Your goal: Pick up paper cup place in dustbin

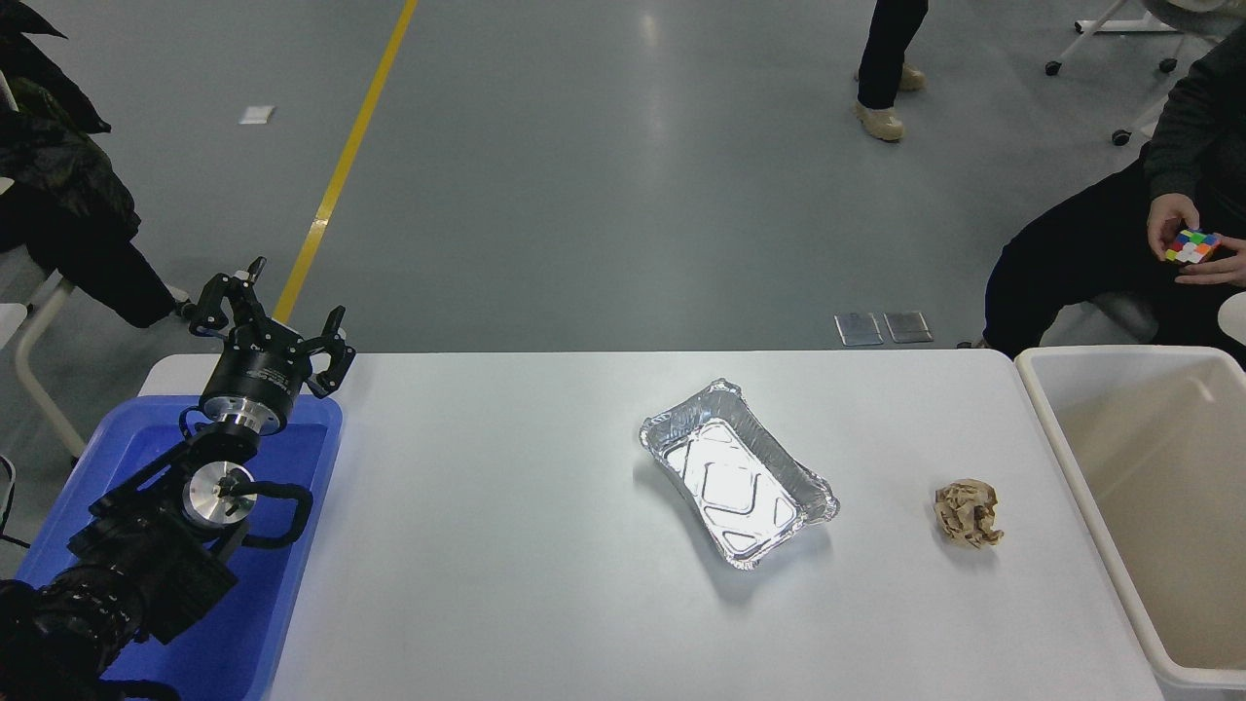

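Observation:
The paper cup is not in view anywhere on the table. The dustbin (1056, 443), a large off-white tub with a beige inside, stands at the table's right edge, and what shows of its inside is bare. My left gripper (268, 316) is parked at the far left above a blue plastic bin, fingers spread open and holding nothing. My right arm and gripper are out of view.
A silver foil tray (737, 473) lies near the table's middle. A crumpled brown paper ball (967, 513) sits to its right, close to the dustbin. A blue plastic bin (273, 604) stands at the left under my left arm. A seated person's hands hold a coloured cube (1191, 245) at the far right.

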### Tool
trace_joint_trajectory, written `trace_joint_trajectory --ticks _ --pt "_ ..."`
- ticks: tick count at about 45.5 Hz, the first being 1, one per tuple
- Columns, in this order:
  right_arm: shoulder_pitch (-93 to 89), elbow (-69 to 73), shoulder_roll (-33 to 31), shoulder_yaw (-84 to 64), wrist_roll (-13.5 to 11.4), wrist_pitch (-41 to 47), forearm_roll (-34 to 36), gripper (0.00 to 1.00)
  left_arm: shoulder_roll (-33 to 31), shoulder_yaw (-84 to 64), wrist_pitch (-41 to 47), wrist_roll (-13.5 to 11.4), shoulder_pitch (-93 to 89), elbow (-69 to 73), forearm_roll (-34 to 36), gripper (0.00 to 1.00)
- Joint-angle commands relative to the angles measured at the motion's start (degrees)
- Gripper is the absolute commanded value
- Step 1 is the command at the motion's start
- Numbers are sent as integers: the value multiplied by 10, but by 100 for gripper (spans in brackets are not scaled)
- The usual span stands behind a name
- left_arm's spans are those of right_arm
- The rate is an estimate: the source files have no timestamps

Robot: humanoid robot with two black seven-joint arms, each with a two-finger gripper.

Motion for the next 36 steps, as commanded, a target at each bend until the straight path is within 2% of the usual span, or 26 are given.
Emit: trace_joint_trajectory --ticks 1,9,30,31,32,34,35,36 --pt "-60 -136 76 102 -13 50 1 0 0 0 0 0 0 0 0 99" --pt "-78 -190 101 131 -35 117 25 0 0 0 0 0 0 0 0 99" --pt "-114 -191 131 134 -35 132 42 0 0 0 0 -1 0 0 0 99" --pt "-114 -192 132 134 -35 130 41 11 0 0 0 0 0 0 0 99" --pt "-114 -192 133 134 -35 129 41 28 0 0 0 0 0 0 0 99" --pt "-114 -198 134 135 -35 127 41 72 0 0 0 0 0 0 0 99" --pt "-114 -200 135 135 -35 127 41 84 0 0 0 0 0 0 0 99" --pt "-113 -204 136 135 -34 127 41 86 0 0 0 0 0 0 0 99"
